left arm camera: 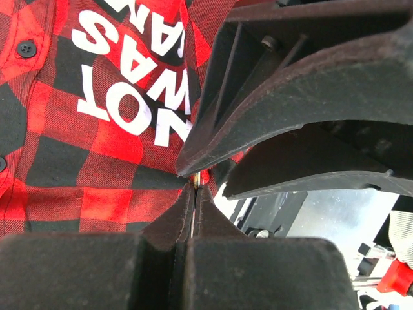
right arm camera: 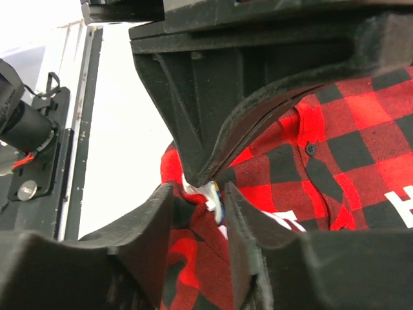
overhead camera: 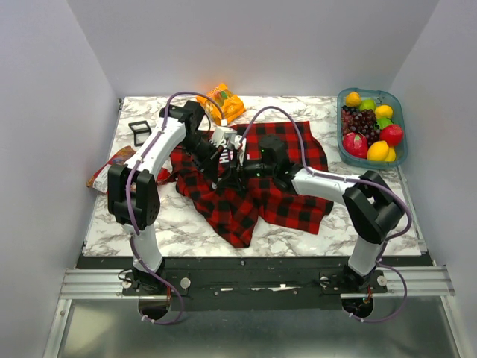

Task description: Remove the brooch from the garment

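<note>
Right hand (right arm camera: pixel 199 197), half open, straddles the brooch (right arm camera: pixel 211 192) without gripping it; left hand (left arm camera: pixel 195 188), shut tight with its hold unclear, points tip-to-tip at it over the garment (left arm camera: pixel 84 161).

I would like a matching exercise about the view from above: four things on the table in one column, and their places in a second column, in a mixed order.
Things
1. plaid shirt
2. fruit tray
3. orange bag
4. small black frame

Places
A. near the far left corner
B. middle of the table
C. far right corner
D. far edge, just beyond the shirt

Pairs: 1-B, 2-C, 3-D, 4-A
</note>
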`<state>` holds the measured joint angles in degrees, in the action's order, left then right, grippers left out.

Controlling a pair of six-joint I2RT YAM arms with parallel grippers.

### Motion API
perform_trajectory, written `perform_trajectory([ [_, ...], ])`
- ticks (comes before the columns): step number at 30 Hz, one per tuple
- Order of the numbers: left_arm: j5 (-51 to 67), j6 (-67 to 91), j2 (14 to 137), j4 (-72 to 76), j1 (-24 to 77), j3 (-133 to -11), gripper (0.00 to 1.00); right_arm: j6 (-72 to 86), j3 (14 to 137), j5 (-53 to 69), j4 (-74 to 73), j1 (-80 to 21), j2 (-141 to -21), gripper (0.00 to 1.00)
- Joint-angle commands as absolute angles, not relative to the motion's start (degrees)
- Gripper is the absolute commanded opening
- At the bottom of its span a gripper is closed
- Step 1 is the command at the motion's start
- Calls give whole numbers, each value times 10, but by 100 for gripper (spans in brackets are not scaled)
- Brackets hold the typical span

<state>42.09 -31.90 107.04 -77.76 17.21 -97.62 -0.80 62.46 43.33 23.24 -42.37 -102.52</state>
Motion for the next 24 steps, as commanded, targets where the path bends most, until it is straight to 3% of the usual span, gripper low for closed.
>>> perform_trajectory([
  [1, 446, -333, 1052, -868, 169, -978, 0, -11, 647, 453, 218, -429, -1042, 41],
  [24, 468, -343, 1058, -868, 152, -987, 0, -50, 679, 442, 164, -428, -1061, 37],
])
